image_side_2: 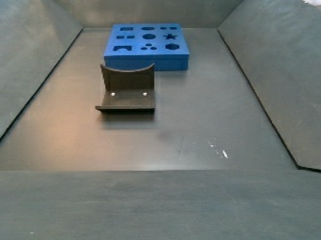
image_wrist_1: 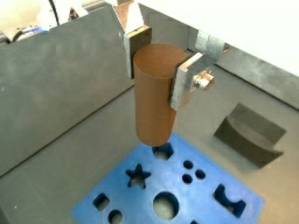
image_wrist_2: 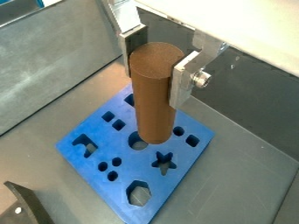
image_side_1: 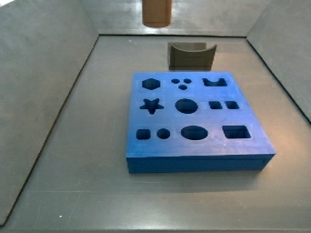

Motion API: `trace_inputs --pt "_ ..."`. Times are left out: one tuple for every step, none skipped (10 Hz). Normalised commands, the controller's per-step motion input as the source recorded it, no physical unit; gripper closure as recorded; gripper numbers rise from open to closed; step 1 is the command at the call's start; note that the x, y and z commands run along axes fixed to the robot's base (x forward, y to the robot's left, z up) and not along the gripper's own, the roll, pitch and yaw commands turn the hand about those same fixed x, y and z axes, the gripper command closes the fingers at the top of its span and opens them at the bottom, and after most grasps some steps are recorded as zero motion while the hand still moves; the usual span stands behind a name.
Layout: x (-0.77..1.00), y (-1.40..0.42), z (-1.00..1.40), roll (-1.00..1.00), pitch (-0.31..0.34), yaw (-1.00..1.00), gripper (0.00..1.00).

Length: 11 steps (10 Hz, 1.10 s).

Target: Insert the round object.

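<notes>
My gripper (image_wrist_1: 156,70) is shut on the round object (image_wrist_1: 156,96), a smooth brown cylinder peg, with a silver finger plate on each side of its upper end. It hangs upright, well above the blue block (image_wrist_1: 201,194). In both wrist views its lower end overlaps the block; the gripper (image_wrist_2: 155,70), peg (image_wrist_2: 152,96) and block (image_wrist_2: 111,144) show there too. In a side view only the peg's lower end (image_side_1: 157,11) shows at the top edge, high over the block (image_side_1: 201,164) and its central round hole (image_side_1: 186,106). Gripper and peg are out of the side view showing the block (image_side_2: 146,64).
A dark arch-shaped piece (image_side_1: 190,55) stands on the grey floor just beyond the block, also seen in other views (image_side_2: 127,89) (image_wrist_1: 249,133) (image_wrist_2: 24,206). The block has several other shaped holes, including a star (image_side_1: 151,106). Grey walls (image_side_1: 55,91) enclose the floor.
</notes>
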Motion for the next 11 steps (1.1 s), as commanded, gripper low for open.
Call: trace_inputs --pt "0.95 -0.38 -1.0 0.0 -0.083 -0.06 1.0" --pt "0.95 -0.38 -1.0 0.0 -0.079 -0.06 1.0" --pt "0.95 -0.38 -1.0 0.0 -0.076 -0.06 1.0" --pt "0.95 -0.37 -1.0 0.02 -0.067 -0.07 1.0" --pt "0.98 -0.22 -1.0 0.09 -0.027 -0.13 1.0" --pt "0.87 0.0 -0.96 0.12 -0.003 -0.15 1.0" --pt "0.62 0.2 -0.8 0.23 0.0 -0.14 1.0" --pt "0.5 0.17 -0.68 0.29 0.011 -0.11 1.0" --pt "0.41 0.17 -0.67 0.29 0.009 -0.11 1.0" --pt "0.3 0.17 -0.44 0.2 0.029 -0.03 1.0" --pt "0.14 0.15 -0.17 0.07 0.05 -0.02 1.0"
